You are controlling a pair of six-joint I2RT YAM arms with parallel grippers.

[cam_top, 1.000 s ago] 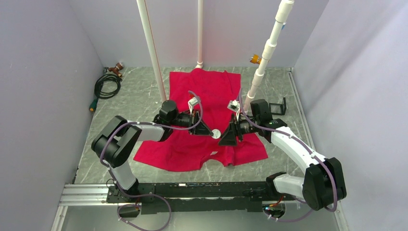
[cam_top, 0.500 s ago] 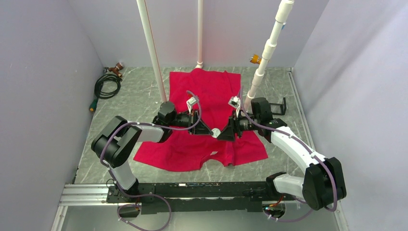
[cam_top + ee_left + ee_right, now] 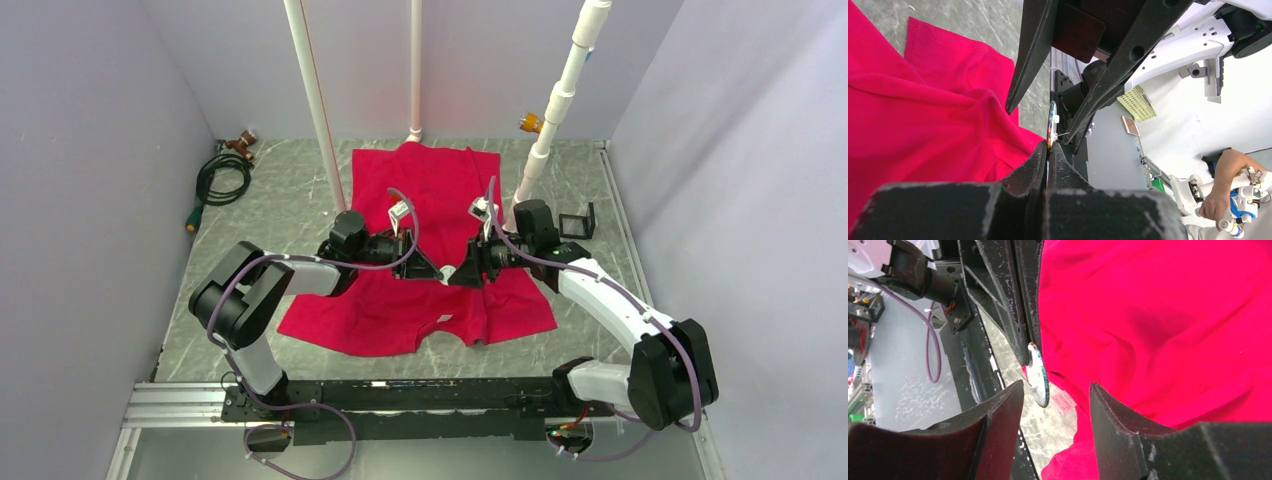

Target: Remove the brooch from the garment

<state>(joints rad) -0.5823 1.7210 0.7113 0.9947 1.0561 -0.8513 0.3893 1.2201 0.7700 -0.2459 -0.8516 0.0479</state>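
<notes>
Your left claw [image 3: 1048, 149] is pressed together, pinching the brooch [image 3: 1038, 376] by its edge, well above the red garment [image 3: 1158, 315] on the worktop [image 3: 280, 200]. Your right claw [image 3: 1055, 385] is spread and faces the disc without gripping it.

Lilac walls [image 3: 90, 150], grey marbled floor [image 3: 280, 205]; wht pipes [image 3: 318, 110]

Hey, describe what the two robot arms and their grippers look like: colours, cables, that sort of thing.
The left arm and right arm both have white links between bulky black joints, and a thin purple cable loops along each. The left gripper and right gripper are black and wedge-shaped. Their fingers look matte, with scuffed pale edges.
</notes>
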